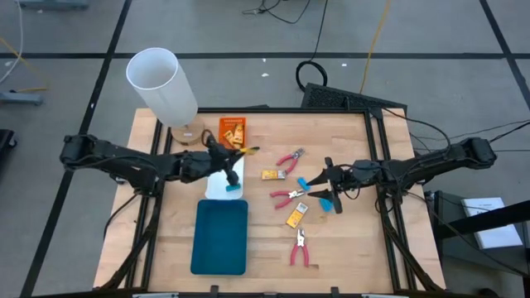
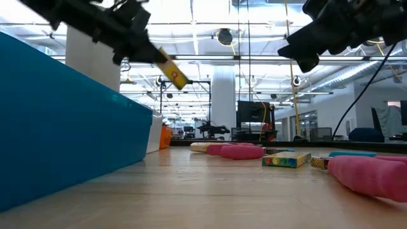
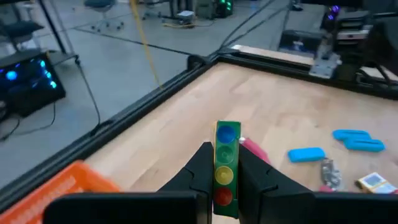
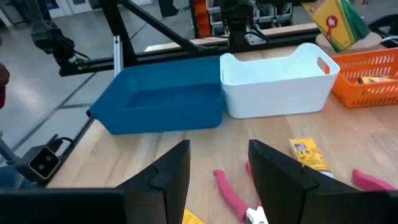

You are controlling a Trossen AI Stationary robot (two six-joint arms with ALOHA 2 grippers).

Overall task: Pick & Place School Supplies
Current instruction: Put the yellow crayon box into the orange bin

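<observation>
My left gripper [image 1: 230, 153] is shut on a yellow-orange packet [image 3: 227, 158] and hovers above the gap between the orange tray [image 1: 233, 132] and the white tray [image 1: 225, 178]. My right gripper [image 4: 219, 167] is open and hangs above the loose supplies at the table's right middle. Below and around it lie red-handled tools [image 1: 290, 157] [image 1: 288, 196] [image 1: 300, 248], two more yellow packets [image 1: 273, 175] [image 1: 296, 215] and light-blue pieces [image 1: 305, 180] [image 1: 327, 205]. A red-handled tool [image 4: 231, 194] lies just ahead of the right fingers. My left gripper pinches the yellow-orange packet between its two fingers [image 3: 200, 168], which press on its long sides near the rear end [image 3: 224, 196]. The front end sticks out past the fingertips. The packet [image 2: 172, 73] is lifted clear and slants downward.
A tall white cylinder [image 1: 161, 83] stands at the far left of the table, close to the left arm. The teal tray [image 1: 220, 236] lies at the near middle, next to the white tray. Bare wood shows at the near right and the far right.
</observation>
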